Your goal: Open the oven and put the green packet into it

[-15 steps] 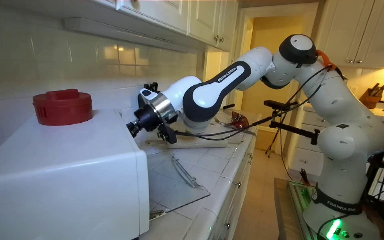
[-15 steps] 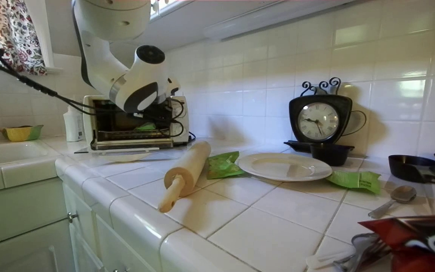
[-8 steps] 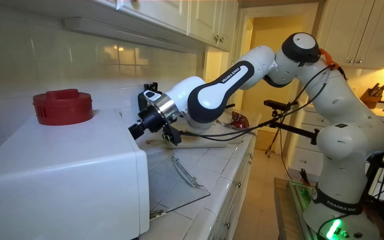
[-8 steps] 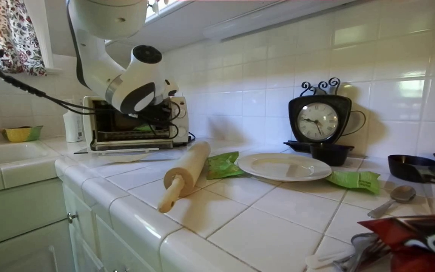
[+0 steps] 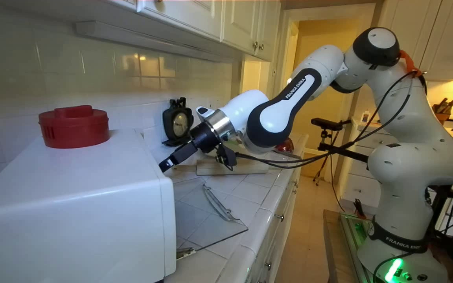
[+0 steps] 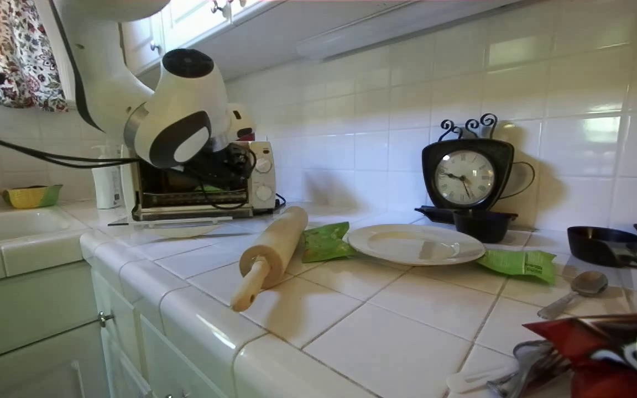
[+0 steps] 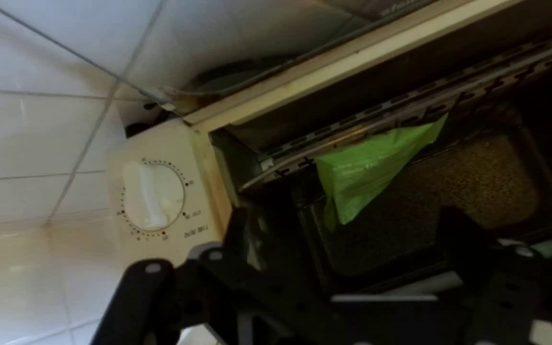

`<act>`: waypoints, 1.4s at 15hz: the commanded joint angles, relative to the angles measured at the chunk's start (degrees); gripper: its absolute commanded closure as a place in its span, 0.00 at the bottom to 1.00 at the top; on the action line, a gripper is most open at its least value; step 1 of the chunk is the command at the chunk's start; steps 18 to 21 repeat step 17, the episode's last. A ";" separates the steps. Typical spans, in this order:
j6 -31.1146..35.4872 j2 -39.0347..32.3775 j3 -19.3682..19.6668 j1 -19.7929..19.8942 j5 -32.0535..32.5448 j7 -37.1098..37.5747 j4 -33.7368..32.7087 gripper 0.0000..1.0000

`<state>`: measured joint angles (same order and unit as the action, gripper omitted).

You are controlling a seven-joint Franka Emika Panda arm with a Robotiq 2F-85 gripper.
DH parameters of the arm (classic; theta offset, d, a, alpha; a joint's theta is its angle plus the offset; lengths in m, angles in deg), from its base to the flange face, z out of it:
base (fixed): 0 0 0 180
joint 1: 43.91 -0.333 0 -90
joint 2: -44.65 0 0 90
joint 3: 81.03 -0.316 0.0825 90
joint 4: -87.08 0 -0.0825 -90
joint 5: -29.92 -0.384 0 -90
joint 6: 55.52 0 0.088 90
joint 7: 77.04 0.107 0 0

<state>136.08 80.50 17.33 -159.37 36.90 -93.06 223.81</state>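
Oven point(image 5: 73, 196): white box-shaped casing, smooth, rounded at the edges; stands on the white-tiled countertop point(image 6: 385, 331), at the end by the sink point(image 6: 25, 221). Fitted with a flat, clear glass door point(image 5: 210, 232), lowered over the countertop and bearing a curved handle point(image 5: 216, 204).

Gripper point(image 7: 345, 227): black, two-fingered; fingers spread wide, grasping nothing; positioned at the oven's front opening. In the wrist view the green packet point(image 7: 367, 167) shows within the gap, touching neither finger.

Rolling pin point(image 6: 281, 240): pale wood, cylindrical; lies near the countertop's front edge, one handle pointing toward it.

Clock point(image 6: 465, 177): dark frame, round pale face, curled metalwork on top; upright at the countertop's back edge, by the tiled wall point(image 6: 340, 121).

Plate point(image 6: 415, 246): white, round, glossy, wide-rimmed; on the countertop, between two crumpled green pouches point(image 6: 327, 241).

Container point(image 5: 75, 129): dark red, round, lidded; on the oven's top, near the wall-side edge.

Green packet: bright, creased, slightly glossy, tapering at one end; inside the oven, seen over a slotted metal rail point(image 7: 362, 114) and a dark tray point(image 7: 477, 179) with a grainy brown surface. Which of these bears it cannot be told.

Spoon point(image 6: 589, 283): dull metal, oval bowl; on the countertop, near one pouch.

Knob point(image 7: 154, 197): cream, round, with a raised grip bar; on the oven's control panel point(image 7: 194, 191).
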 commanded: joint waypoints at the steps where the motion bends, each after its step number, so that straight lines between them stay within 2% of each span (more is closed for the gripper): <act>1: 2.09 -12.15 -6.50 9.14 -4.95 7.85 7.96 0.00; 5: 2.07 -20.06 -21.82 26.15 -10.28 15.53 13.70 0.00; 8: 2.16 -24.52 -33.50 39.69 -13.35 19.66 14.27 0.00; 11: 2.23 -27.69 -42.96 53.36 -15.23 21.81 13.39 0.00; 12: 1.40 -24.11 -37.78 46.64 -13.07 19.52 14.09 0.00; 13: 1.40 -24.81 -39.07 48.91 -13.05 19.64 14.06 0.00; 21: 1.39 -24.77 -38.44 47.37 -13.04 19.61 14.06 0.00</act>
